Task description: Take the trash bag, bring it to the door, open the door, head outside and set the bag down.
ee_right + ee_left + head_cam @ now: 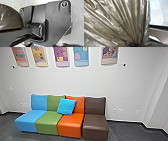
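"Brownish, shiny plastic comes first: that's the trash bag point(115, 21), up close in the left wrist view. Where does it sit against the jaws?"

"Right at the left gripper point(137, 45). Its folds run together into a tight gather there, and the jaws are closed on that gather, with the full part spreading away from them."

"And the right jaws?"

"Can't tell how they stand. From that wrist, the bag's rounded side bulges out beside the robot's own jointed bar."

"What's in front of the robot?"

"A row of joined seats, blue point(30, 119), green point(47, 122), orange point(70, 124) and brown point(95, 124), against a pale wall point(75, 82). A bright blue cushion point(66, 106) leans tilted across the green and orange backs, and posters point(81, 55) hang above."
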